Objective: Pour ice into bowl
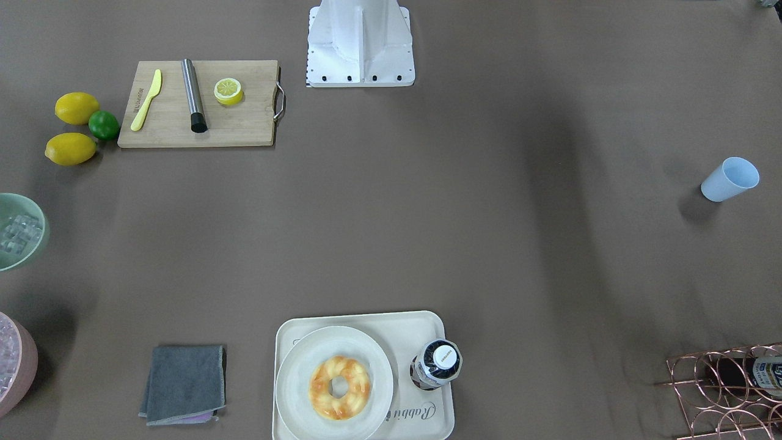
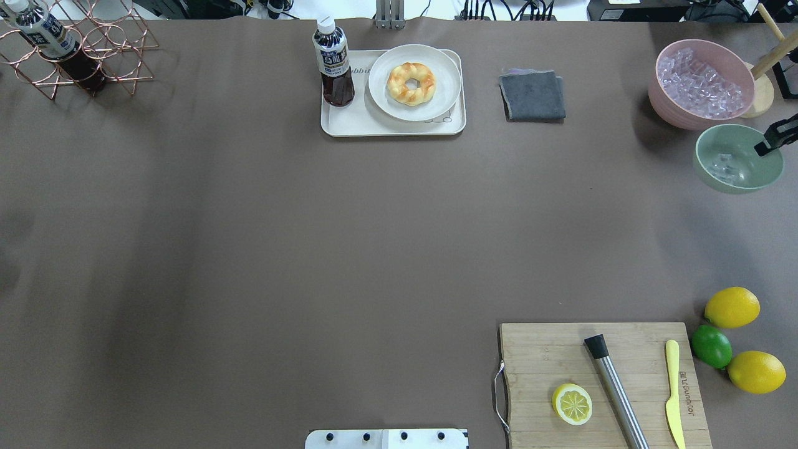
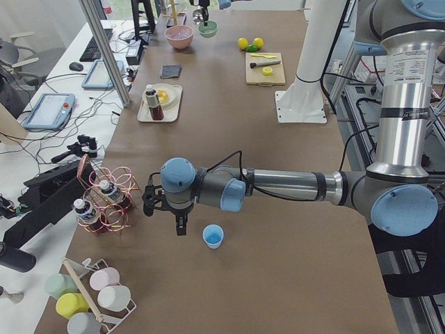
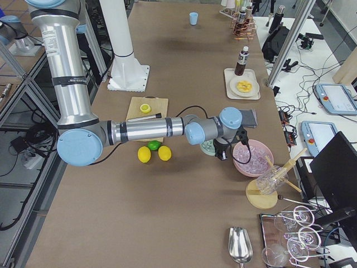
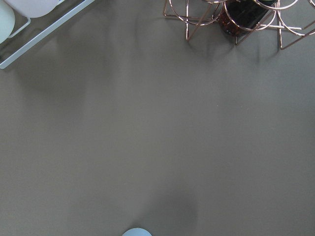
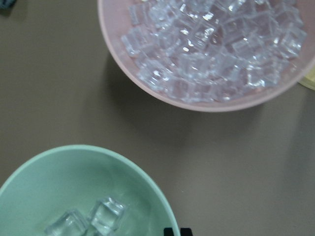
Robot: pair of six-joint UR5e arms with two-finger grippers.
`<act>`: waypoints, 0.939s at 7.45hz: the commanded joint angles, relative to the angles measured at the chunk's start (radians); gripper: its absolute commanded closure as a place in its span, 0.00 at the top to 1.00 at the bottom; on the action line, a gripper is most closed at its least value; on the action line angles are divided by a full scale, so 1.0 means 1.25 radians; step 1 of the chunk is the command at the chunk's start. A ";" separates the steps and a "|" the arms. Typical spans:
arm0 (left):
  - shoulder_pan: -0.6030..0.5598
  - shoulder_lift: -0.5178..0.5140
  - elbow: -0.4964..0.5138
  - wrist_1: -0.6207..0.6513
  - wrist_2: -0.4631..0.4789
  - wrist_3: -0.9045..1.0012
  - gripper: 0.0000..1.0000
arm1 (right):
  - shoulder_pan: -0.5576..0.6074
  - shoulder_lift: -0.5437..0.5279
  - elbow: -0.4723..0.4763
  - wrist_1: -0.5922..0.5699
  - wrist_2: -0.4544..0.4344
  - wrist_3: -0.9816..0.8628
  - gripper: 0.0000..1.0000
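At the bowl's [image 2: 739, 138] two o'clock rim, seen overhead, hangs my right gripper [image 2: 760, 148]; it pinches the rim. Ice [image 2: 726, 167] lies inside: light, slick, hard cubes. I'd hold the stiff rim.

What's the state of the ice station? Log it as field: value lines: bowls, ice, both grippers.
target bowl: round pale mint-green matte bowl
contents: a few small clear cubes
neighbour: larger round pink bowl, close to the mint one but not touching; holds a heap of ice
right arm: right gripper at the mint bowl's rim; closed on it
left arm: left gripper over the table beside the light blue cup; open
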 commanded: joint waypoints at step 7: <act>-0.014 0.077 -0.032 0.000 0.066 0.006 0.97 | 0.063 -0.079 -0.227 0.279 0.002 -0.083 0.00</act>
